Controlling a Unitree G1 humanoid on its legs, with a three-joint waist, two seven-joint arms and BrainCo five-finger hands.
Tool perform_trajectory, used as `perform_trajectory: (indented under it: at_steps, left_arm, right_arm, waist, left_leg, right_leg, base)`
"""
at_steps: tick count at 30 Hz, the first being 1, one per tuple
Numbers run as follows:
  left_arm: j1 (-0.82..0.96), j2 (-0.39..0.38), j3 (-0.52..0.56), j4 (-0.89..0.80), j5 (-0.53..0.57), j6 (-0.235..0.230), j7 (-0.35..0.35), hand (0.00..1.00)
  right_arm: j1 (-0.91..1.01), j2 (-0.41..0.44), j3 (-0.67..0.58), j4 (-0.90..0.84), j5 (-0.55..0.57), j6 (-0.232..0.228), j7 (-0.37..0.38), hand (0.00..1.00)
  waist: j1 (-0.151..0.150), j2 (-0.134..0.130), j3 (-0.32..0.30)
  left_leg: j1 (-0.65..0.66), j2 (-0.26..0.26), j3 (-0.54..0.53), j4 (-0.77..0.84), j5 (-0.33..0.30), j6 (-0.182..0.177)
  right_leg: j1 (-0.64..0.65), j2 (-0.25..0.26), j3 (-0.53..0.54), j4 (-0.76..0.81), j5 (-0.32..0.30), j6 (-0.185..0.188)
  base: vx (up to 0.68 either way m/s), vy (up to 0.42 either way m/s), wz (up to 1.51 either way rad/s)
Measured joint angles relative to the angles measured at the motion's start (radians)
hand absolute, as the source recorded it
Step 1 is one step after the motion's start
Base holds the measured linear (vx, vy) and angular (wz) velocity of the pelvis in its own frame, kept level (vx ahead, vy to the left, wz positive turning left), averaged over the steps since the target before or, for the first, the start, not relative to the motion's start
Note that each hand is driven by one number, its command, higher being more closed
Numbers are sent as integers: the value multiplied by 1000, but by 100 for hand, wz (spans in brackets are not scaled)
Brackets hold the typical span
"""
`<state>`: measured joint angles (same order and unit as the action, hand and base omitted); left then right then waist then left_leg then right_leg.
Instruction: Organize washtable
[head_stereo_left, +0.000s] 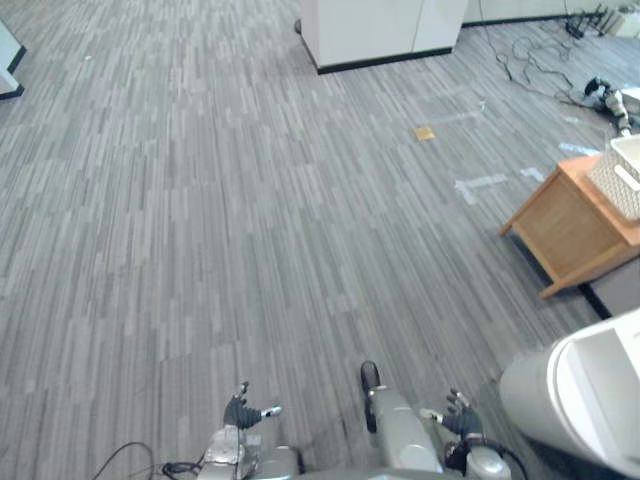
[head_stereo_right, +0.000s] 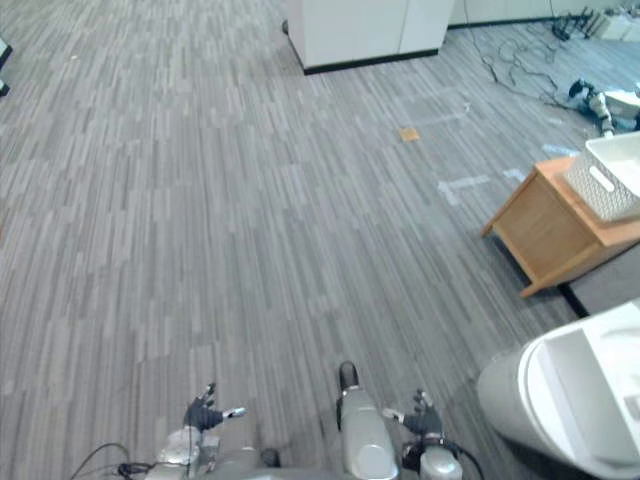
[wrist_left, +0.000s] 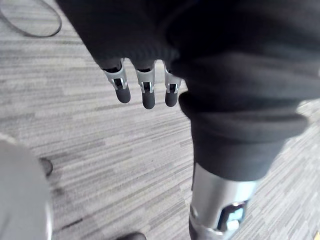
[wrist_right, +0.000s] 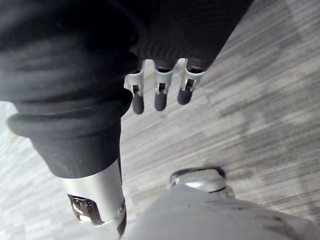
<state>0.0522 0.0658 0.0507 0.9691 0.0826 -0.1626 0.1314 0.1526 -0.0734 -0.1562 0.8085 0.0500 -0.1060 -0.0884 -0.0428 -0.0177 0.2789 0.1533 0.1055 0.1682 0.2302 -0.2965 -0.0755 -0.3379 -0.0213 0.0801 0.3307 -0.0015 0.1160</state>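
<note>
Both hands hung loose and empty, left hand (head_stereo_left: 243, 410) and right hand (head_stereo_left: 460, 415), low over the carpet (head_stereo_left: 250, 200). Nothing in reach, I'd guess. What looked like the washtable (head_stereo_left: 600, 395) stood off right, near a wooden table (head_stereo_left: 570, 225) with a white basket (head_stereo_left: 622, 175) at its edge.

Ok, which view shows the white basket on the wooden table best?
The right eye view: the white basket sits on the wooden table with its handle slot and most of its side visible. The left eye view crops it at the picture's edge. Both wrist views face carpet.
</note>
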Motion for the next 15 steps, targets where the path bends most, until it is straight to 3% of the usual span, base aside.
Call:
perform_trajectory:
  at_steps: [3, 7, 8, 11, 12, 15]
  left_arm:
    - [-30, -34, 3, 4, 10, 1, -3, 0]
    - [-49, -81, 42, 5, 13, 1, -22, 0]
    - [-48, -100, 61, 6, 20, 2, -24, 0]
    - [-11, -119, 91, 24, 30, 4, -37, 0]
    - [5, -121, 101, 24, 32, 5, -42, 0]
    - [37, -119, 100, 24, 35, 6, -45, 0]
  right_arm:
    - [26, 21, -52, -1, 21, 6, 3, 0]
    - [82, 35, -77, -4, 26, 10, 8, 0]
    - [91, 31, -83, 13, 29, 23, 14, 0]
    - [98, 8, -85, 34, 28, 29, 35, 0]
    - [100, 6, -93, 38, 28, 30, 40, 0]
    - [90, 4, -105, 43, 25, 34, 50, 0]
  waist:
    - [-3, 15, 10]
    - [-8, 28, -5]
    - [-10, 36, -34]
    - [-34, 73, -91]
    - [-34, 79, -110]
    - [-34, 86, -167]
  left_leg:
    - [28, 21, 9, 33, 1, 1]
    - [94, 34, -59, -19, -28, -6]
    - [104, 38, -92, -63, -45, -23]
    - [115, 71, -130, -122, -36, -11]
    - [117, 77, -143, -127, -10, -7]
    - [71, 100, -203, -101, 87, -47]
  right_leg:
    - [-7, 34, -18, 129, -68, -81]
    - [-22, 18, -65, 324, -210, -97]
    - [-47, 5, -85, 383, -255, -104]
    - [-45, 11, -140, 402, -311, -108]
    - [-42, 19, -148, 404, -331, -122]
    - [-10, 34, -176, 362, -365, -146]
  base:
    - [244, -199, 21]
    - [194, -189, 56]
    - [176, -161, 59]
    - [218, -154, 56]
    - [285, -174, 39]
    - [350, -230, 50]
